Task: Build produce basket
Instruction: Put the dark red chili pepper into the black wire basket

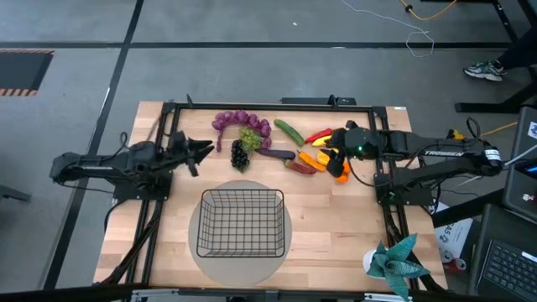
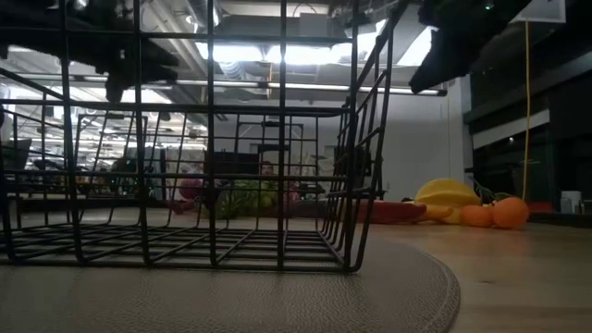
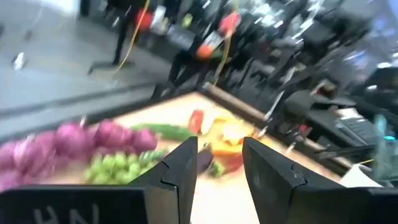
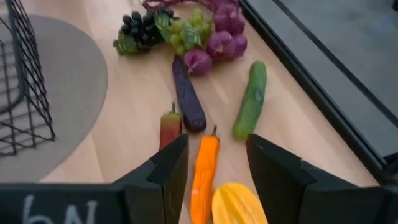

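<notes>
The right gripper (image 4: 216, 163) hangs with its fingers (image 4: 171, 167) spread and empty well above the orange carrot (image 4: 204, 168), which lies between them in the right wrist view; the yellow banana (image 4: 239, 205) lies just beside it, nearer the wrist, and the purple eggplant (image 4: 188, 94), the green cucumber (image 4: 250, 99) and a small red-and-green chili (image 4: 170, 126) lie just beyond. The left gripper (image 3: 219, 163) hovers at the far end of the same row from the right one, fingers (image 3: 181, 169) likewise apart and holding nothing, pointed toward the purple grapes (image 3: 93, 138) and green grapes (image 3: 118, 167).

The produce looks like light, hard, smooth toy pieces; the carrot should be stiff and a little slippery, so I would take it across the thick middle of its length, not at the taper; the grape clusters are lumpy and may give a surer hold at a bunch's centre.

All the produce lies in a row behind the basket (image 1: 241, 223), which stands empty on the round grey mat (image 1: 277, 264); nothing is loaded yet.

The table (image 1: 336, 226) is pale wood planking, framed by dark rails; beyond it are grey floor, cables and, at one corner, a person's shoe (image 1: 485, 70).
</notes>
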`<act>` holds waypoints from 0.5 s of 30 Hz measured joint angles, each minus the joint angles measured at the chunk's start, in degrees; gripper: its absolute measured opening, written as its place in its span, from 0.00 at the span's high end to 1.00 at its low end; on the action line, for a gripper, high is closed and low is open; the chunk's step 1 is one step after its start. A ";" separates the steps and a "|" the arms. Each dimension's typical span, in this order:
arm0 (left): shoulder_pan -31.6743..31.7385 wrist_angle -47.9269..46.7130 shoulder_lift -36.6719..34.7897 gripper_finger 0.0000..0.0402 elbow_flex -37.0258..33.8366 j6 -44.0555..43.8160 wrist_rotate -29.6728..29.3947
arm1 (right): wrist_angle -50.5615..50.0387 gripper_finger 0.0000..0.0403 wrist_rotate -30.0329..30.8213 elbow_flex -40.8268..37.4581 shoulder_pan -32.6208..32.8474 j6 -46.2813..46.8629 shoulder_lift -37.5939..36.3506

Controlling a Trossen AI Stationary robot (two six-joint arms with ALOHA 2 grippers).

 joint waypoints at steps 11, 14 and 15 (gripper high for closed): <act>6.28 -10.27 30.42 0.70 17.06 -5.17 -0.18 | 1.89 0.59 -12.27 0.00 -9.19 -2.61 7.19; 9.63 -14.96 37.15 0.70 22.75 -5.09 0.87 | 2.01 0.59 -13.16 0.00 -9.51 -2.64 10.09; 10.72 -16.33 39.17 0.70 24.37 -4.74 2.47 | 1.99 0.59 -13.14 0.00 -9.51 -2.61 11.18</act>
